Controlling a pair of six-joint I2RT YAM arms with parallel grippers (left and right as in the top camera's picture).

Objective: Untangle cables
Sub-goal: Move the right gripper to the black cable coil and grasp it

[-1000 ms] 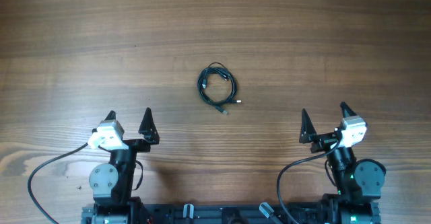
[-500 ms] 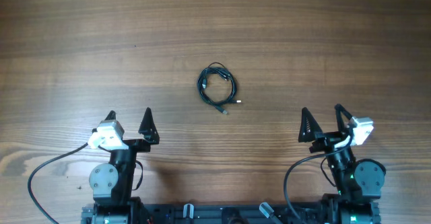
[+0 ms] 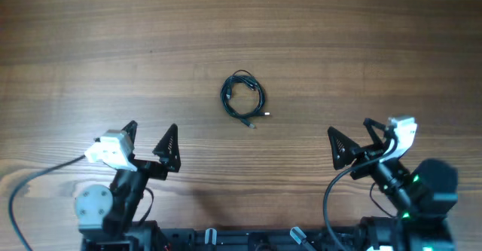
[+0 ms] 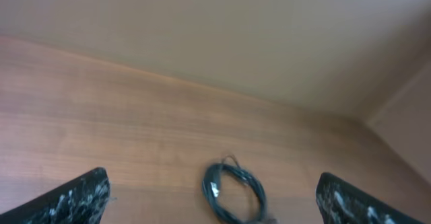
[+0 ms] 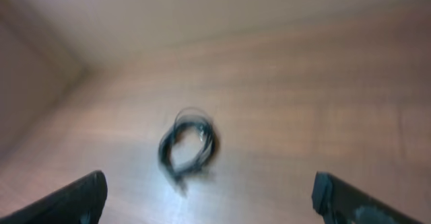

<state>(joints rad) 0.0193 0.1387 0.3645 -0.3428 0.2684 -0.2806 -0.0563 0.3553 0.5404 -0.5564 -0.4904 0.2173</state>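
A small coil of black cable [image 3: 243,98] lies on the wooden table near its middle, with one plug end sticking out at its lower right. It shows in the left wrist view [image 4: 234,193] and, blurred, in the right wrist view [image 5: 188,147]. My left gripper [image 3: 150,142] is open and empty at the near left, well short of the coil. My right gripper [image 3: 354,139] is open and empty at the near right, also apart from the coil. Both grippers point toward the far side of the table.
The wooden table [image 3: 361,47] stretches out around the coil. A pale wall rises behind the table's far edge [image 4: 202,83]. The arm bases and their cables sit along the near edge [image 3: 248,240].
Both arms have turned and shifted: the left gripper moved slightly right and up, the right gripper swung left. The coil has not moved.
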